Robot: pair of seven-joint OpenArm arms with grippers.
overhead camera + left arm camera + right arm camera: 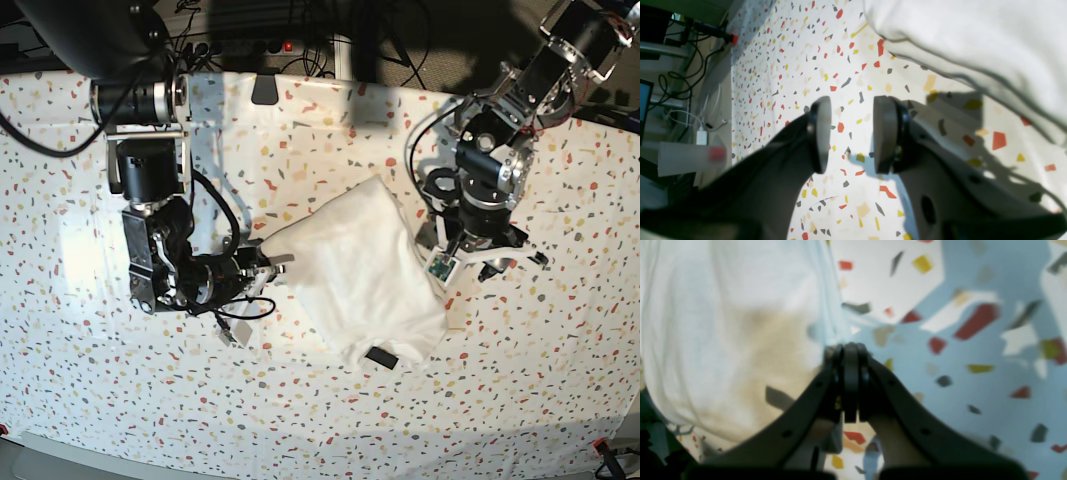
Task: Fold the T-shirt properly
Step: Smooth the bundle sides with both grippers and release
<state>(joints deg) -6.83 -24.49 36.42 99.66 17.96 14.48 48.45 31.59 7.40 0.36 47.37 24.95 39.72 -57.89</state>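
One T-shirt lay out there, a single white bundle, and on it one small black label showed near its lower edge. One speckled table covering spread beneath everything. Two arms were in play, so two grippers: the left gripper showed two long fingers with speckled cloth visible between them, and the right gripper showed its two jaws pressed together. Off the table's edge sat one white plug. The cables behind were too tangled to count.
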